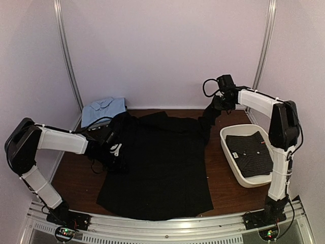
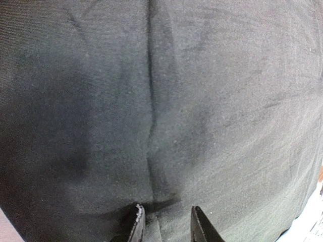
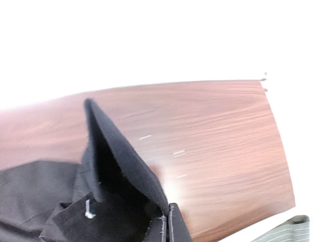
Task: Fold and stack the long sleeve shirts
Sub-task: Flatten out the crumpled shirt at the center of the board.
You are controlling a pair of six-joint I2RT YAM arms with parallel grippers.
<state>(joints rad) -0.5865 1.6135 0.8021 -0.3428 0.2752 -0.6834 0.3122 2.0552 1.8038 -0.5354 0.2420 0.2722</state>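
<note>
Black shirt (image 1: 157,173) spread flat mid-tabletop (image 1: 223,195), hem nearest the arm bases, body unfolded. Left pincer (image 1: 115,146) low at its left edge amid bunched cloth, fingers part-spread; gripping or merely resting, cannot tell. Off right, white bin (image 1: 227,148) holding pinstriped shirt (image 1: 251,155), already folded. Farther back, right pincer (image 1: 217,104) clenched on sleeve (image 1: 207,119) at the cuff, raised clear of the wood. Far left corner, folded blue shirt (image 1: 104,109). Step judged: spreading the sleeve out. Next: carry cuff outward to the right, off the body, lay flat, release without dragging the body.
</note>
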